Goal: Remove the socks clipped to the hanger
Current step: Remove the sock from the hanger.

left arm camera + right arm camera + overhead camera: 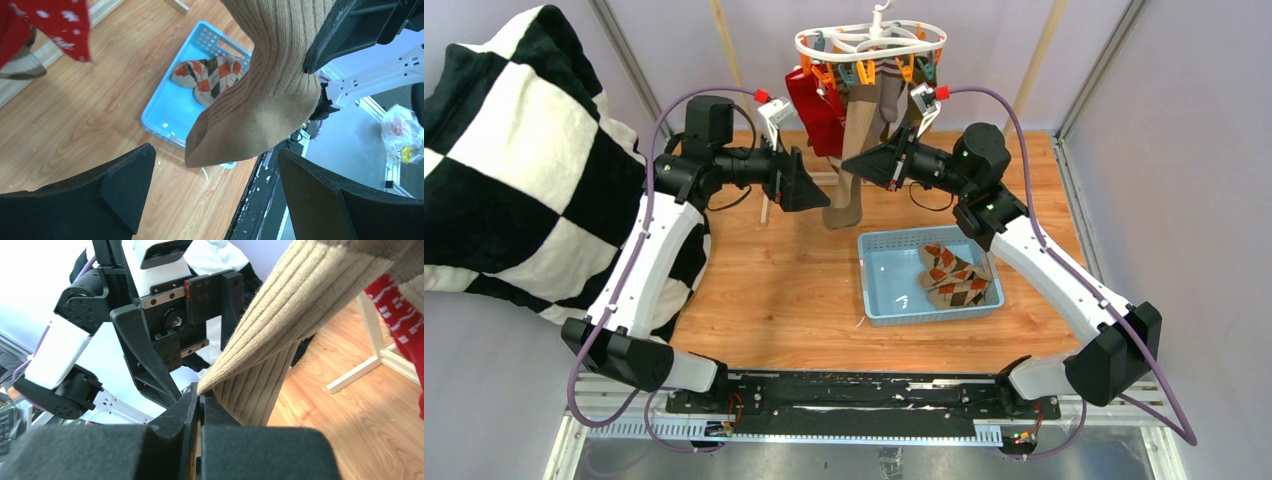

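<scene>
Currently right tool (200, 399) is pinching only an edge of the tan sock (280, 335); left tool (215, 170) is gaping open beside it. Pinch likely slipping if hanger clip (865, 72) is holding.

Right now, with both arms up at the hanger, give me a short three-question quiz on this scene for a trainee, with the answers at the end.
1. True or false: the left tool stands open.
2. What lies in the blue basket? A. argyle socks B. a red snowflake sock C. nothing
3. Fill in: the right tool is shut on the edge of the ____ sock.

Key: 1 true. 2 A. 3 the tan ribbed sock, which hangs from the hanger between the two tools.
</scene>
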